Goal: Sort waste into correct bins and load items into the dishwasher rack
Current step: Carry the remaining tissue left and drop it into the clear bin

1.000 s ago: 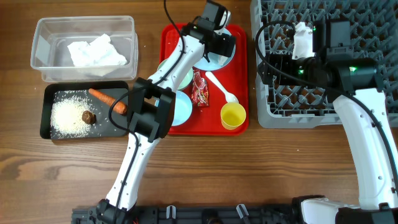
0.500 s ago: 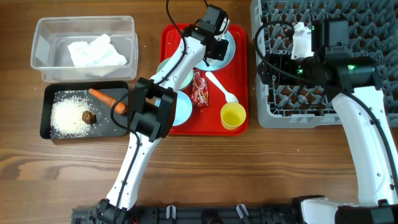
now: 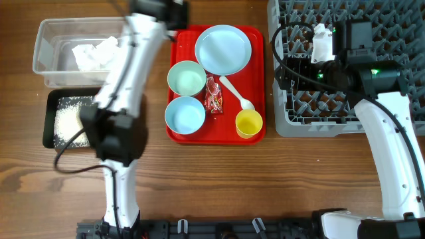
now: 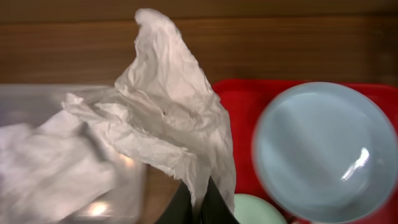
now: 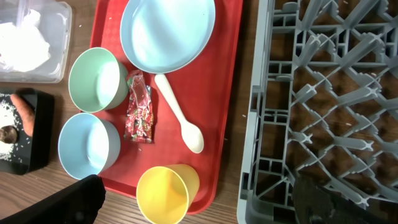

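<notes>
**Left pincer (image 4: pixel 194 208) clamped on napkin (image 4: pixel 168 118); right pincer (image 5: pixel 199 196) wide open**

Near row: cup (image 3: pixel 249 123) at the front right corner of the red tray (image 3: pixel 226 133), blue bowl (image 3: pixel 184 114) at its front left. The black tray (image 3: pixel 50 123) sits on the table to the left and holds rice (image 3: pixel 66 119), carrot (image 5: pixel 25 109) and lump (image 5: pixel 7 134). Overhead, the blurred left arm (image 3: pixel 123 86) covers part of it.

Middle: mint bowl (image 3: pixel 186 78), wrapper (image 3: pixel 212 95) just right of it, spoon (image 3: pixel 237 93) slanting toward the cup.

Far: plate (image 3: pixel 223 49) at the back of the red tray. The tub (image 3: pixel 46 40) is behind the black tray, with a white wad (image 3: pixel 93 56) inside.

Left pincer: jaws fully closed, pinching the napkin by one end. The sheet fans out over the tub's rim and the red tray's far left corner.

Right pincer: jaws wide apart, gripping nothing, above the left edge of the rack (image 3: pixel 398 33).
</notes>
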